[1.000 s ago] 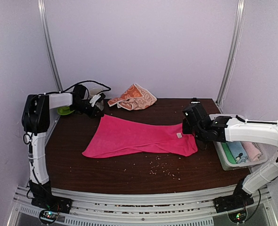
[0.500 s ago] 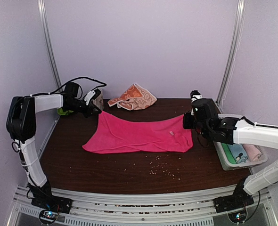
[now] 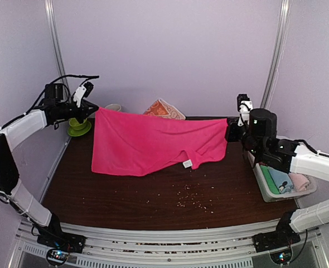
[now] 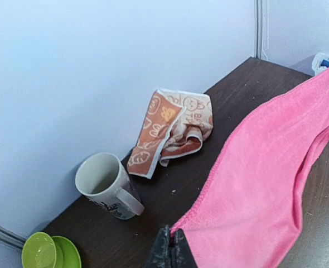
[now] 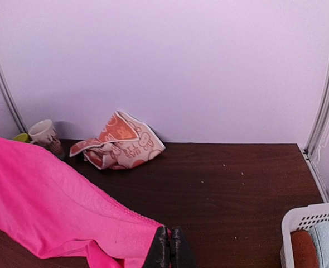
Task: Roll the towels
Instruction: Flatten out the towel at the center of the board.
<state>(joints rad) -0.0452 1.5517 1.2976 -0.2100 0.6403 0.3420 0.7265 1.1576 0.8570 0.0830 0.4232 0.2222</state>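
Both arms are up versus half a second ago: the pink towel (image 3: 148, 142) sagged low between the grippers then, and now it hangs spread between the two grippers.

Top view:
- The towel's long axis runs left-right across the table, and its top edge dips slightly toward the right.
- It is plain magenta with a ragged lower edge that hangs deeper on the left. A white tag (image 3: 187, 163) sits at the bottom edge. Can't tell if the hem touches the wood.
- The left gripper (image 3: 92, 107) is clamped on the top left corner and the right gripper (image 3: 229, 124) on the top right corner. Both are fully closed on cloth.
- The bunny-print towel (image 3: 165, 109) is crumpled at the table's far edge, behind the pink one and partly hidden by it.
- A green cup (image 3: 78, 127) sits at the far left corner, with a mug (image 3: 113, 107) near it.
- A basket (image 3: 263, 192) sits at the right edge, and crumbs (image 3: 189, 201) lie near the middle front.

Left wrist:
- The fingers are pinched tight on the pink corner, and the cloth runs away to the right.
- The orange-and-white bunny-print towel (image 4: 173, 131) is bunched against the far wall, well apart from the pink towel.
- The mug (image 4: 106, 184) is tilted in view, and the green cup (image 4: 44, 254) is at the corner.

Right wrist:
- The jaws are closed on the pink hem (image 5: 53, 206), and the towel drops away to the left.
- The bunny-print towel (image 5: 120, 142) is at the far edge, with the mug (image 5: 44, 134) left of it.
- The basket (image 5: 315, 220) is at lower right and holds rolls (image 5: 327, 240).
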